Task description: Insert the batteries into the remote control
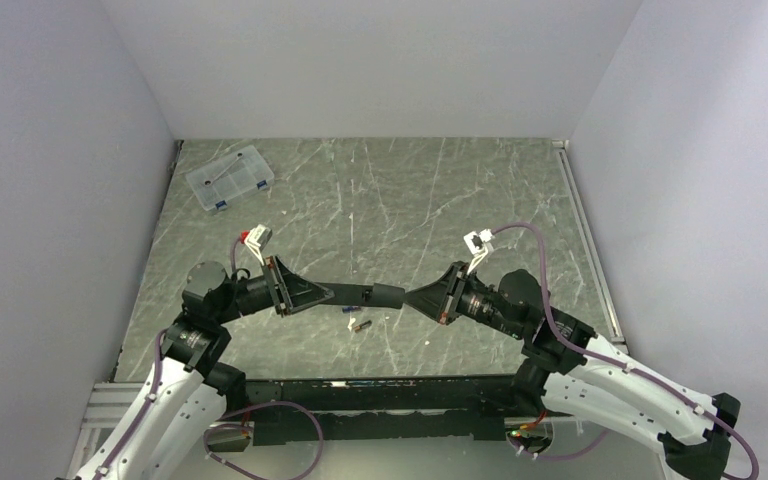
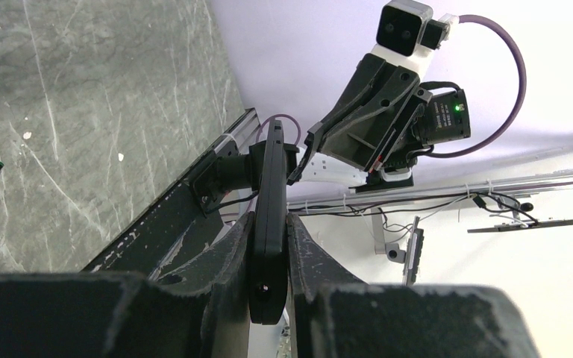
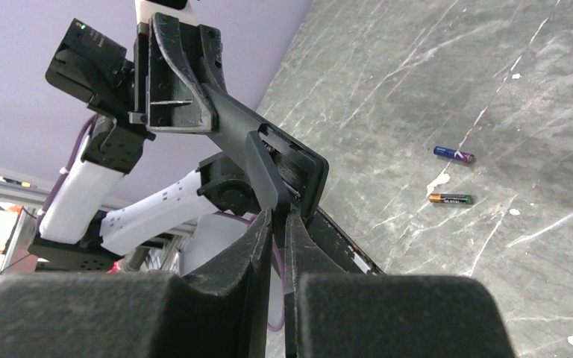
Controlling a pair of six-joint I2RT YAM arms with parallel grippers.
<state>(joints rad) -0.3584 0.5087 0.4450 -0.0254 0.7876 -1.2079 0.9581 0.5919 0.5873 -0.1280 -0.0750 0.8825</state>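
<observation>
The remote control (image 1: 380, 295) is a slim black bar held off the table between my two arms. My left gripper (image 1: 345, 294) is shut on one end of it; in the left wrist view the remote (image 2: 272, 171) stands edge-on between the fingers (image 2: 231, 246). My right gripper (image 1: 410, 298) meets the other end. In the right wrist view it (image 3: 277, 220) is closed on a thin black edge at the remote's end (image 3: 298, 168). The two batteries lie on the table just below the remote: a blue-banded one (image 3: 453, 154) and a gold-ended one (image 3: 449, 198), also in the top view (image 1: 356, 318).
A clear plastic compartment box (image 1: 230, 178) sits at the far left of the table. A metal rail (image 1: 585, 240) runs along the right edge. The black base bar (image 1: 360, 390) lies along the near edge, between the arm bases.
</observation>
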